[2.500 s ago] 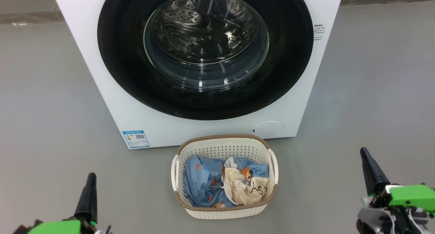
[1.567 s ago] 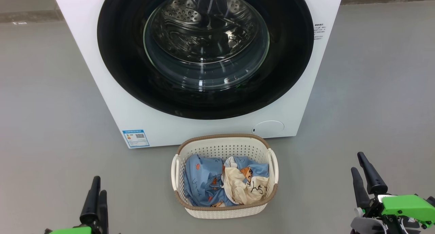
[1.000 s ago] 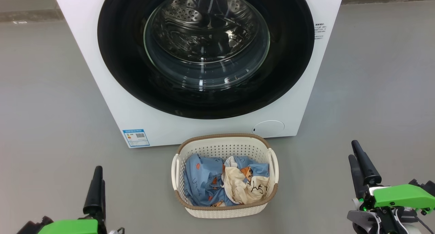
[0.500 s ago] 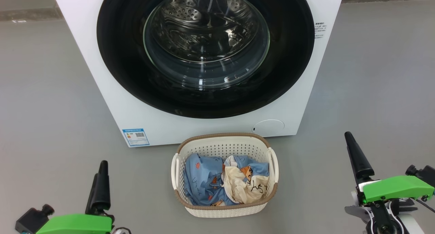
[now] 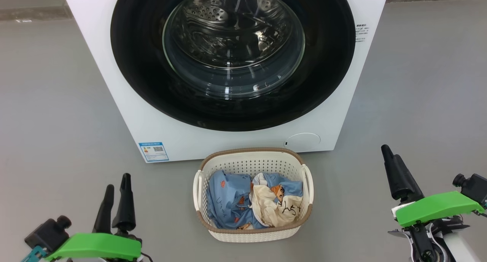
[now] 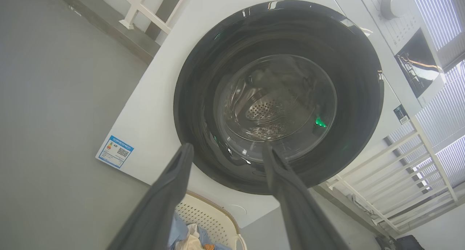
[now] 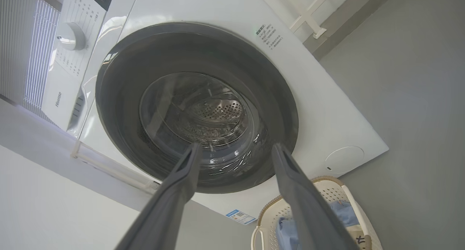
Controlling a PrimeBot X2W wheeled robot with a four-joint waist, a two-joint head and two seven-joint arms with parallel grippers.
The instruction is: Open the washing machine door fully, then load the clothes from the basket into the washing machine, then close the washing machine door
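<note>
Head view: basket (image 5: 251, 235) of clothes (image 5: 228, 201) sits between both arms' wide-spread, empty jaws.

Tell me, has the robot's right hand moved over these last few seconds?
Yes. The right hand has moved forward, toward the washing machine: its fingertips now reach level with the far rim of the basket, where before they stopped short.

A smooth matt grey floor (image 5: 49, 102) lay evenly lit, with only soft shadows on it. Along its far edge ran a duller grey-brown skirting strip (image 5: 34, 13). In the left wrist view a white-painted bar frame (image 6: 433, 158) stood against a plain white wall (image 6: 436, 228), beside pale slatted window blinds (image 6: 445, 108) that let in cool bluish daylight. A second white crossed-bar frame (image 6: 137, 3) stood at the skirting.
</note>
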